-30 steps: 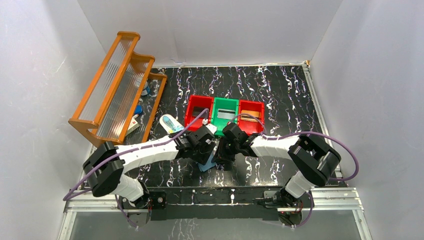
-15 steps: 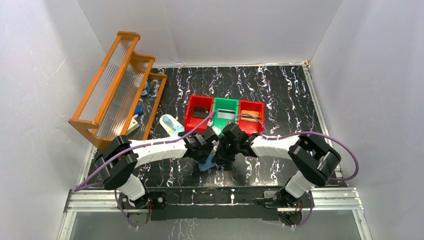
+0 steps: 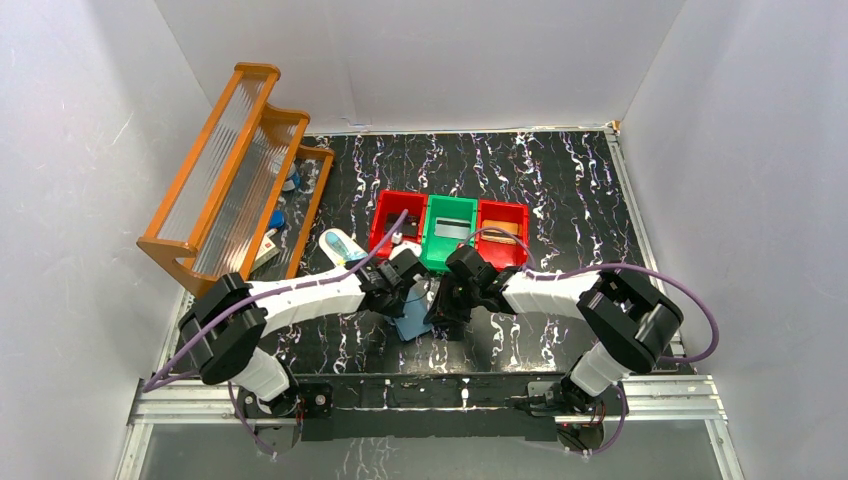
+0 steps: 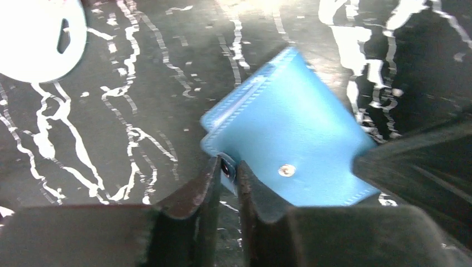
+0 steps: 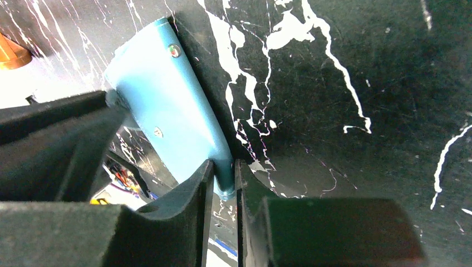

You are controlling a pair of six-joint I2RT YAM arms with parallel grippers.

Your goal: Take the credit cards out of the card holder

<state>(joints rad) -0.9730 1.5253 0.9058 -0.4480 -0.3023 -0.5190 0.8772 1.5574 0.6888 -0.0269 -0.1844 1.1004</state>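
Card holder point(image 4: 300, 128) has its tab point(image 4: 228, 167) between part-open left fingers point(image 4: 216, 178), is pinched at edge by right fingers point(image 5: 205, 179); that thin hold may be lost under pull.

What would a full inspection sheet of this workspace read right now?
Surface: black marbled table.
Job's things: blue wallet, tilted between both arms; pale card in the green bin; orange card in the right red bin; black card not made out.
Clutter: oval case; orange rack over small items.
Jaws: left jaws part open around the wallet's tab; right jaws shut on another edge.
Cables: purple cables loop off both arms; one crosses the left red bin.
Surroundings: white walls.
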